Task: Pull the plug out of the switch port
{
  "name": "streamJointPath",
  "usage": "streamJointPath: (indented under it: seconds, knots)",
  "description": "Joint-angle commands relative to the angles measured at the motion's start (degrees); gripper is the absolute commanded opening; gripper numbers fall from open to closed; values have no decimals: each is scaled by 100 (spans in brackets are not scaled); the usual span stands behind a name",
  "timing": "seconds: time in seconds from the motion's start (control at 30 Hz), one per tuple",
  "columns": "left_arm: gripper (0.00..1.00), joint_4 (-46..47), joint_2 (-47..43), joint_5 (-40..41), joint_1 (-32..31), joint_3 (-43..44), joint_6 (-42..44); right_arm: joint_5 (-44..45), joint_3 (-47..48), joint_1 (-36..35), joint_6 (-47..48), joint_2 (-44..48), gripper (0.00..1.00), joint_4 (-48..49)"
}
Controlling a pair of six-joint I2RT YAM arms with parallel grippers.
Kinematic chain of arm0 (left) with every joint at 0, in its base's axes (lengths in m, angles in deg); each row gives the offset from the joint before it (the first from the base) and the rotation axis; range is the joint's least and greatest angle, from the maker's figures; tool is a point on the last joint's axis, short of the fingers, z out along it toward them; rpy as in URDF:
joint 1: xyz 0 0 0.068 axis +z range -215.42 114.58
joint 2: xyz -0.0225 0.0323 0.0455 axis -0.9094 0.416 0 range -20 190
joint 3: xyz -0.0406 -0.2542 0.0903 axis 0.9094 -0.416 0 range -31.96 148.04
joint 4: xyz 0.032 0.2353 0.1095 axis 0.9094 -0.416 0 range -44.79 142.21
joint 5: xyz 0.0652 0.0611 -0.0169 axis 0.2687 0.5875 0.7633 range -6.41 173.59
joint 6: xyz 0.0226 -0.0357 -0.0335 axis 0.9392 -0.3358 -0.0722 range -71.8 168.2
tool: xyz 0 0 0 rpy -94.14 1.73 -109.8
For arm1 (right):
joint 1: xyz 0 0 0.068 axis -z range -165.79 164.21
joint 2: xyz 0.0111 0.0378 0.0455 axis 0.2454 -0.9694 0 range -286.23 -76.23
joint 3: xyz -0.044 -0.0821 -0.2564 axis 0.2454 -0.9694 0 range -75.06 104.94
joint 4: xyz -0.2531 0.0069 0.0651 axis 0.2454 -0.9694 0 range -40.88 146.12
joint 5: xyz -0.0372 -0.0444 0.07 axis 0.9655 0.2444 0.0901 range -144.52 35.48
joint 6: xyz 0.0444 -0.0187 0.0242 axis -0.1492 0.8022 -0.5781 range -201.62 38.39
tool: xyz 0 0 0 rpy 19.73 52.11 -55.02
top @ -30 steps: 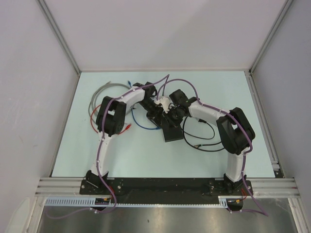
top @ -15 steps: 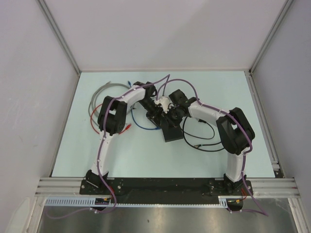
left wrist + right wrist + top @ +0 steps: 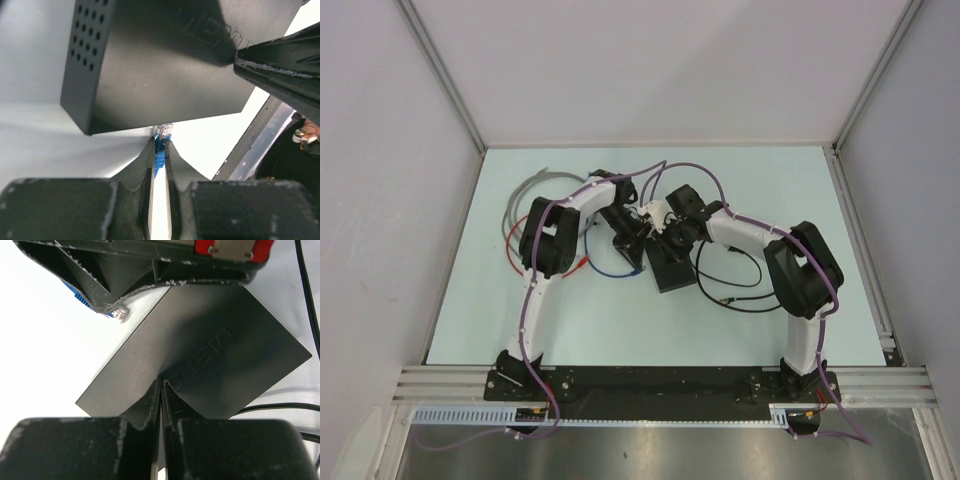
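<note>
My left tool (image 3: 160,143) is pinched narrow on the blue cable plug with a clear tip (image 3: 160,151). The tip sits just beside the lower edge of the flat black rectangular box (image 3: 165,65), which lies at the centre of the pale green counter (image 3: 770,180). I cannot make out the switch port in that edge. My right tool (image 3: 160,386) is closed tight, with its tips pressing on the box's top face.

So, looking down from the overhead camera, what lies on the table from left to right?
Grey cable loop → blue cable → flat black rectangular box → thin black cable loop.
</note>
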Motion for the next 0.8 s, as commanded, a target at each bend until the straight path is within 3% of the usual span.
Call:
streamJointPath:
  seconds: [0.0, 0.23, 0.43, 0.67, 0.77]
  knots:
    - [0, -222, 345, 202, 148, 261, 130, 303, -253, -44, 139, -455, 6, -297]
    - [0, -547, 128, 140, 236, 824, 331, 338, -244, -44, 148, -446, 6, -315]
    - [0, -1348, -338, -116, 368, 1573, 657, 347, -253, -44, 139, -446, 6, -297]
    - [0, -1374, -1051, 1595, 640, 907, 1226, 312, -244, -44, 121, -481, 6, -297]
    - [0, -1357, -1122, 1774, 816, 537, 1290, 303, -244, -36, 130, -490, 6, -280]
